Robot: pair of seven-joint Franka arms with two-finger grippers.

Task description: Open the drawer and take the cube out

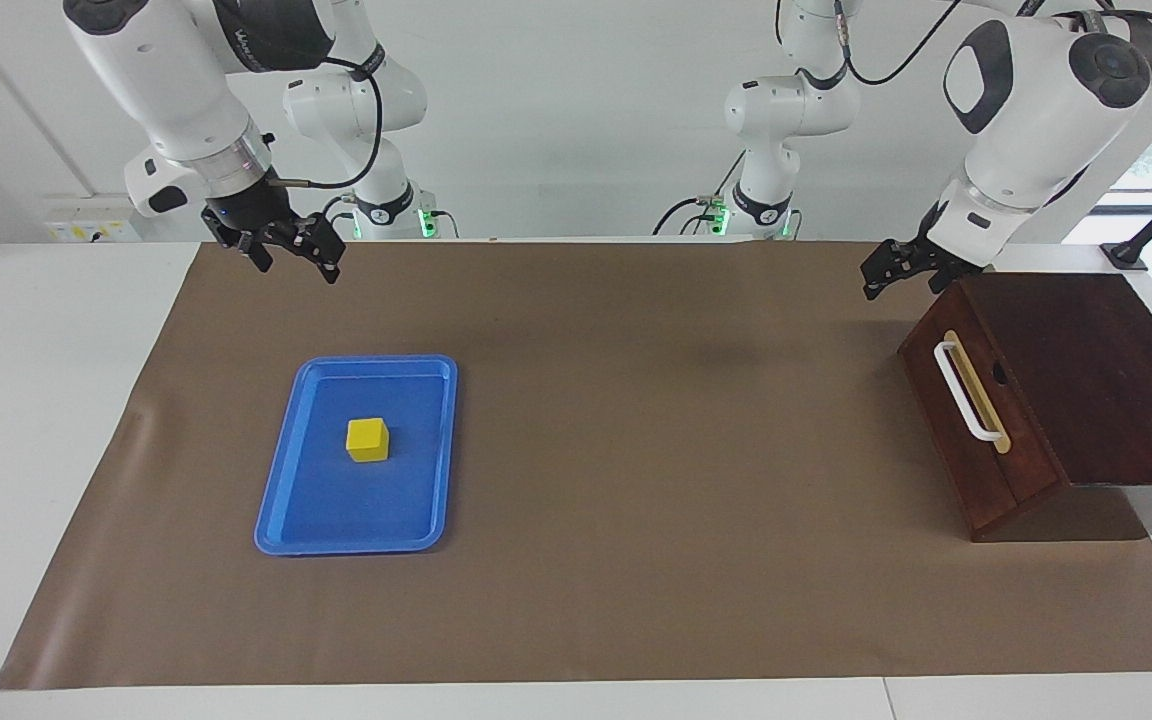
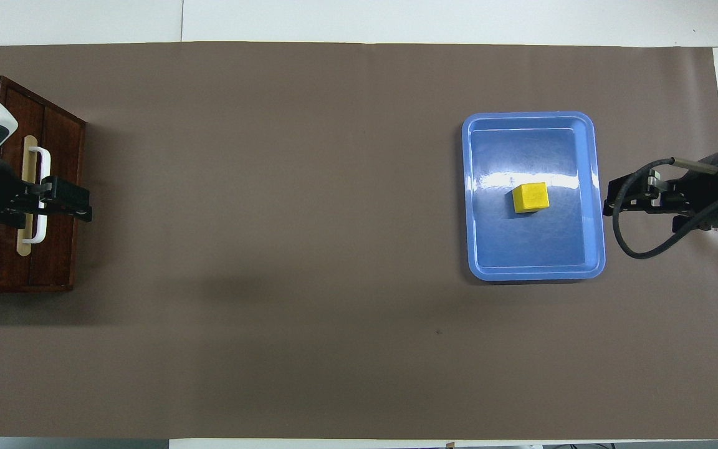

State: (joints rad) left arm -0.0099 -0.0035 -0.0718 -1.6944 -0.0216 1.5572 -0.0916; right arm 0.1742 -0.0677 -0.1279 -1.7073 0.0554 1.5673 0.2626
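The drawer (image 1: 956, 445) (image 2: 60, 156) is closed in its dark wooden box (image 1: 1086, 370) at the left arm's end of the table, and its white bar handle (image 1: 966, 390) (image 2: 44, 163) is free. The yellow cube (image 1: 367, 439) (image 2: 530, 197) lies in a flat blue tray (image 1: 336, 505) (image 2: 521, 249) toward the right arm's end. My left gripper (image 1: 901, 285) (image 2: 85, 204) hangs open and holds nothing, up in the air by the box's upper front corner. My right gripper (image 1: 298, 270) (image 2: 608, 201) is also open, raised over the mat beside the tray, apart from the cube.
A brown mat (image 1: 636, 450) covers most of the white table. The box stands at the mat's edge, with its front facing the middle of the table. Both arm bases stand along the robots' side.
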